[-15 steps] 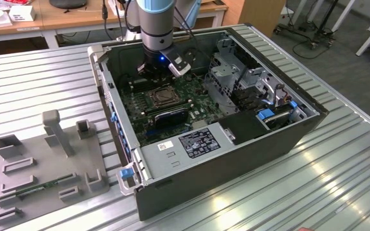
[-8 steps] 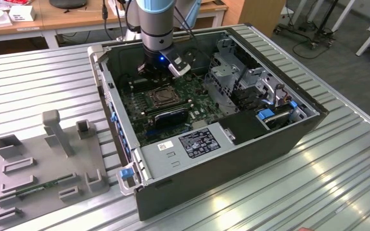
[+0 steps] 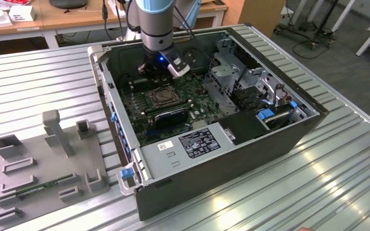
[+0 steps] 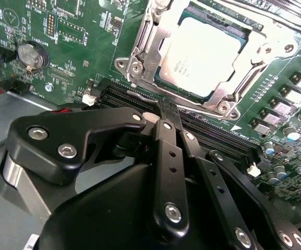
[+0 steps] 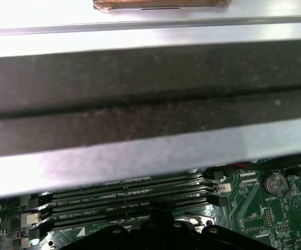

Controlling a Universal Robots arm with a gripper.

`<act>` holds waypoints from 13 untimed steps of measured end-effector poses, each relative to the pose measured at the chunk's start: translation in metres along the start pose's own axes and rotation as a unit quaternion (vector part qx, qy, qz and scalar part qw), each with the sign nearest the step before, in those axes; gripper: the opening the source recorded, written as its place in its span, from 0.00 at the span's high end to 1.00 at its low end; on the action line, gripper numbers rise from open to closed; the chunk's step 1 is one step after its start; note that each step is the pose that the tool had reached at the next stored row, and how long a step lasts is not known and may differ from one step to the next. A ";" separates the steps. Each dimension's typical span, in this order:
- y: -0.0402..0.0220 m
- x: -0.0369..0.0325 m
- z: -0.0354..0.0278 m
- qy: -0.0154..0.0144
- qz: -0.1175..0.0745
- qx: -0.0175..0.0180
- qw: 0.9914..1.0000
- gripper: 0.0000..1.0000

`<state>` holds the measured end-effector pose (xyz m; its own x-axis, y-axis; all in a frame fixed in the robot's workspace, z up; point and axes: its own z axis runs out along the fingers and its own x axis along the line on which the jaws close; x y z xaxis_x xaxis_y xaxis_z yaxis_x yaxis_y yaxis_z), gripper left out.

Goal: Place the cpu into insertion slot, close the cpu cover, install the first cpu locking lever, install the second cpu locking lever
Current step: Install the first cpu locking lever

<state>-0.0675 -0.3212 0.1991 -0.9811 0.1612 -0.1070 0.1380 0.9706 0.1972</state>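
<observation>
Cpu (image 4: 202, 57) seated flat in the insertion slot (image 3: 160, 98), metal top up; square, no long axis.
The cpu cover (image 4: 142, 49) frames it; the gripper (image 4: 162, 112), fingers clenched on nothing, is at the memory slots (image 4: 218, 133) just beside.

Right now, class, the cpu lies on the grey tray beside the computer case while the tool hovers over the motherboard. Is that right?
No: the cpu lies in the insertion slot, as the second wrist view shows; the tool does hover over the motherboard.
</observation>
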 end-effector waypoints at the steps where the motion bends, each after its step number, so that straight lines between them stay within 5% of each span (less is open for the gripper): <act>1: 0.0000 0.0000 0.0000 -0.001 0.004 0.000 1.000 0.89; 13: 0.0029 0.0005 0.0006 -0.001 0.007 0.001 1.000 0.89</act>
<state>-0.0675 -0.3182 0.1990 -0.9788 0.1746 -0.1070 0.1513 0.9686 0.1972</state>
